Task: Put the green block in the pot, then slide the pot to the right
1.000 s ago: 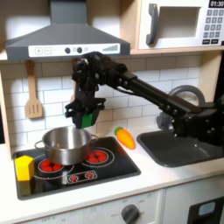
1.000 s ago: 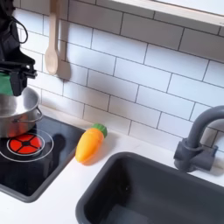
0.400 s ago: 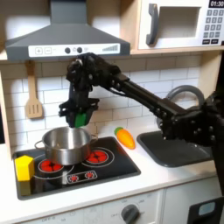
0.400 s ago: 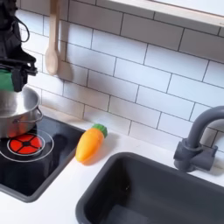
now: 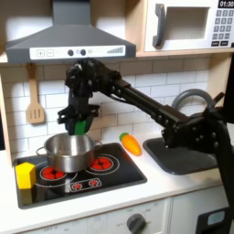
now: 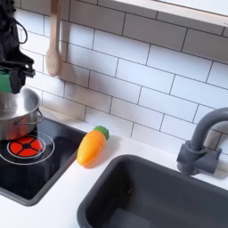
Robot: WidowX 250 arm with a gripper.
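My gripper [image 5: 79,121] hangs just above the silver pot [image 5: 69,152], shut on the small green block [image 5: 81,122]. The pot stands on the black stove [image 5: 110,174] between and behind the two burners in the first exterior view. At the second exterior view's left edge the gripper [image 6: 9,82] holds the green block [image 6: 4,83] a little above the pot [image 6: 16,113]. The block is over the pot's opening, apart from its rim.
A yellow block [image 5: 26,175] lies on the stove's left front corner. An orange carrot [image 5: 132,143] with a green tip [image 6: 101,132] lies between stove and sink [image 5: 187,154]. A wooden spatula [image 5: 35,96] hangs on the tiled wall. A faucet [image 6: 203,142] stands by the sink.
The gripper with the green block has moved left, still over the pot's opening, and slightly lower.
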